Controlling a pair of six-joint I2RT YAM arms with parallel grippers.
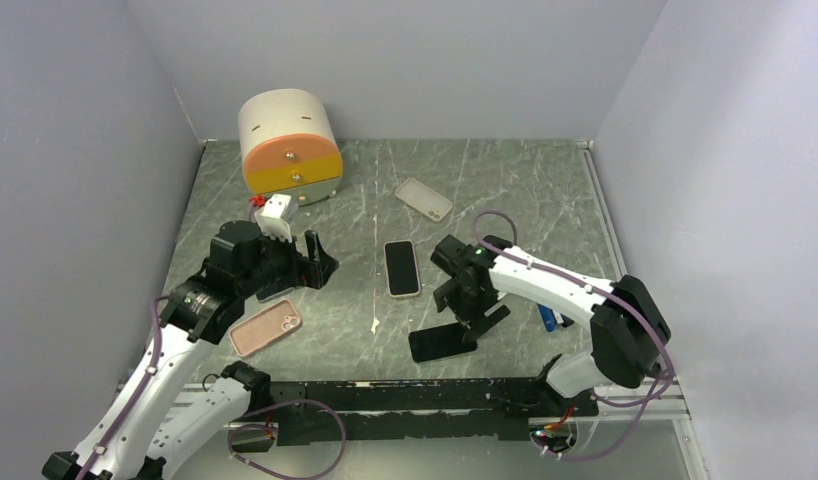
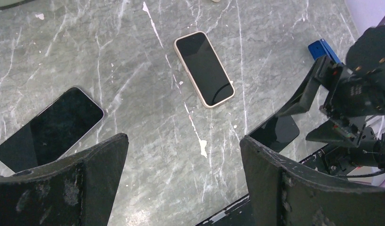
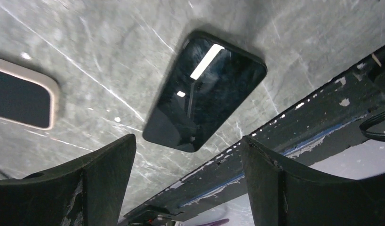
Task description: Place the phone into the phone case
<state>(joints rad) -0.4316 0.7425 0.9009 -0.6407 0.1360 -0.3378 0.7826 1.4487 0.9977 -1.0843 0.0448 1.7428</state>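
Currently the black phone (image 3: 204, 94) is being hovered over by the spread right gripper (image 3: 187, 143); lying flat, it risks being skidded into the nearby rail (image 3: 313, 117).

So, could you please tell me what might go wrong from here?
The black phone lies flat and glossy under the right gripper, jaws open; a pinch may skid it against the dark rail beside it. The left gripper, jaws open too, is well off to the left, so the arms are unlikely to clash. What looks like the empty case lies far off: a long carry.
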